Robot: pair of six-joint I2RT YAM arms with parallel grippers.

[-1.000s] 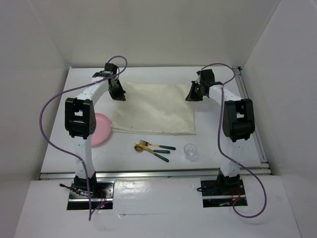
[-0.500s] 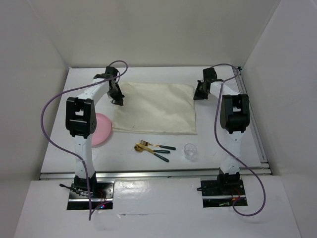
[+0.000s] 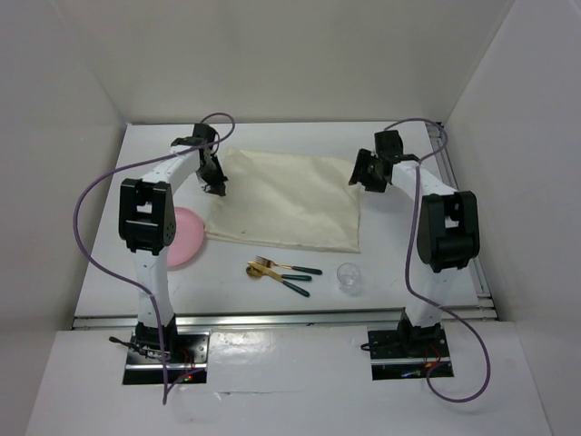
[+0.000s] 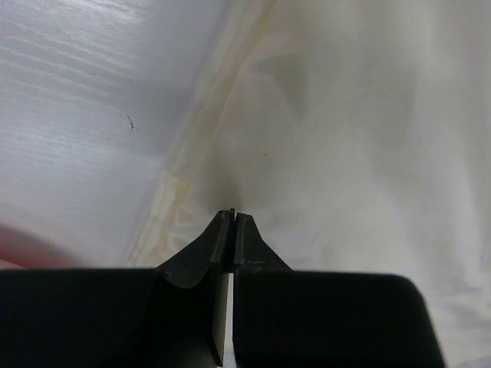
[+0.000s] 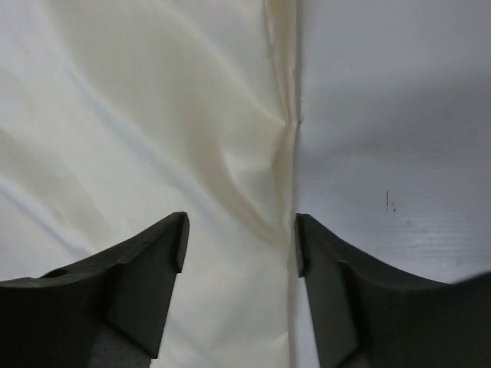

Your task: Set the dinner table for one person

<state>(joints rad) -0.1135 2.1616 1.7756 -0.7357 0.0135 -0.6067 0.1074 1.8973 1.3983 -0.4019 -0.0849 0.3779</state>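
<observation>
A cream cloth (image 3: 286, 204) lies spread over the middle of the white dinner table (image 3: 272, 136). My left gripper (image 3: 216, 188) sits at the cloth's far left edge. In the left wrist view its jaws (image 4: 233, 215) are shut, tips pinched into the cloth (image 4: 345, 138) just inside the hem. My right gripper (image 3: 359, 177) hovers at the cloth's far right edge. In the right wrist view it (image 5: 240, 230) stands open, straddling a small wrinkle in the hem of the cloth (image 5: 153, 115), gripping nothing.
A pink plate (image 3: 186, 238) lies left of the cloth, partly under my left arm. A gold fork (image 3: 281, 266) and a gold spoon (image 3: 277, 280), both dark-handled, lie in front of the cloth, with a small clear glass (image 3: 348, 276) to their right. Metal rails edge the table.
My right gripper has opened and let go of the cloth's right edge, which now lies flat. The right arm's elbow swung out to the right. The left gripper stays pinched shut.
</observation>
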